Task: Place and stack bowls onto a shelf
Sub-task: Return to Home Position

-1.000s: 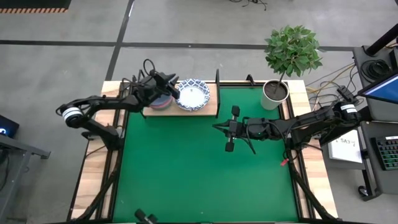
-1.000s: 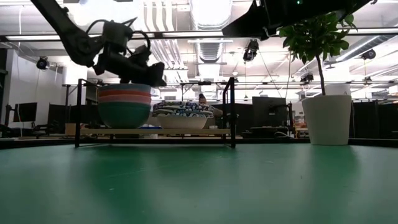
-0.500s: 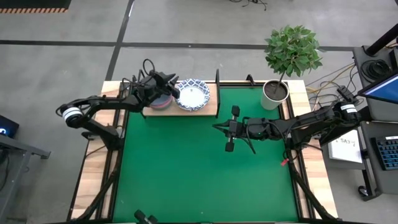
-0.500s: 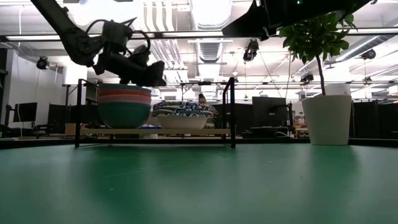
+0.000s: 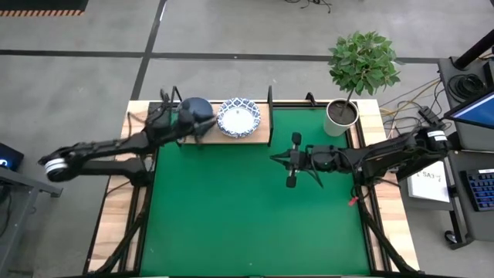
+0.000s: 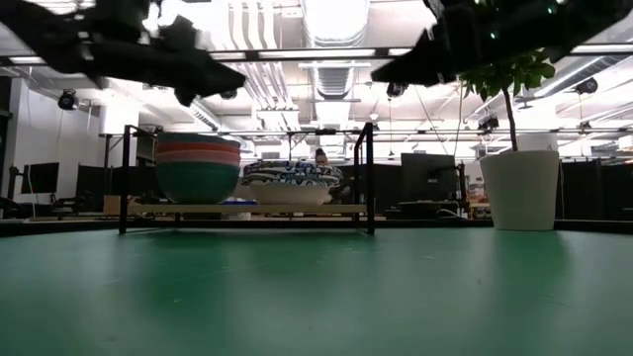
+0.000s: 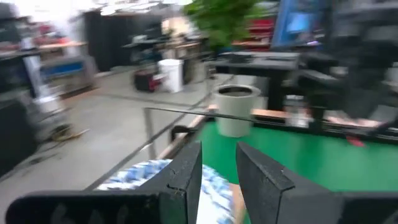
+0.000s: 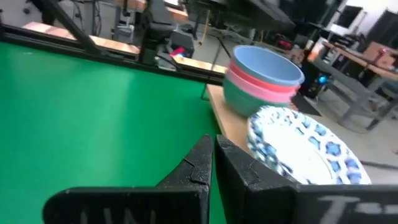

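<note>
Hanging over the front left edge of the flat light-wood shelf [image 5: 231,140] on its black metal rod supports [image 6: 368,178], the left gripper [image 5: 202,128] sat just beside the stack of plain bowls [image 5: 197,110] in the high view. The low view showed it well above that stack and touching nothing. Its two dark fingers [image 7: 186,171] stood a little spread, with only air between them.

The stack of plain bowls occupied the left part of the shelf. It had a dark green bowl [image 6: 198,184] at the bottom, red and pink bands above it, and a grey-blue bowl [image 8: 268,64] on top (the low view barely showed its rim). Just beside it, toward the middle of the board, stood the stack of white bowls with blue patterned rims [image 5: 238,117]. The two stacks were so close that I could not tell whether they touched, and the nested white bowls could not be counted.

The right gripper [image 5: 278,158] hovered above the green table mat [image 5: 231,216], to the right of the shelf and apart from it, pointing toward the bowls. Its fingers [image 8: 198,163] were pressed nearly together, with just a thin slit left and nothing caught in it.

A white plant pot [image 5: 340,116] holding a leafy green plant [image 5: 363,62] stood at the mat's far right corner, well apart from both grippers.
</note>
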